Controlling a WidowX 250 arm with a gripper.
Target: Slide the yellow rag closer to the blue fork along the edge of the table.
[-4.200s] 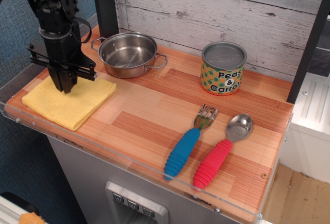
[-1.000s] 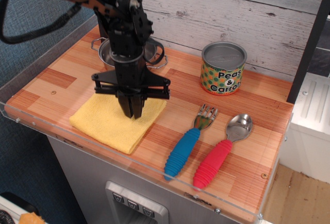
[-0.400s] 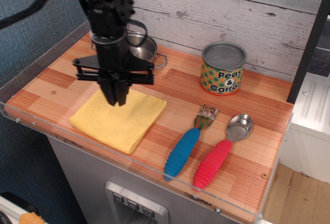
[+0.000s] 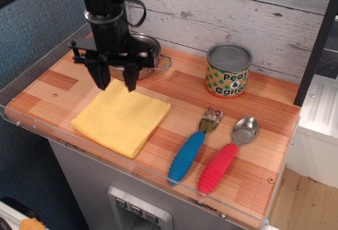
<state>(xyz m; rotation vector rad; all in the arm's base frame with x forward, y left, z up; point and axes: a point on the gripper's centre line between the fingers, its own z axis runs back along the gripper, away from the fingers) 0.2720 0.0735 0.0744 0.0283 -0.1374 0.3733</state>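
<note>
The yellow rag lies flat near the front edge of the wooden table, left of centre. The blue fork lies to its right, handle toward the front edge, a short gap away. My gripper hangs above the rag's back corner, lifted off the cloth, its two black fingers spread apart and empty. The arm rises from it to the upper left.
A steel pot stands behind the gripper, partly hidden by it. A peas and carrots can stands at the back right. A red-handled spoon lies right of the fork. A clear acrylic guard rims the front edge.
The rag has moved right along the front edge from the left corner toward the fork. The gripper then let go, rose, moved back to the left and opened.
</note>
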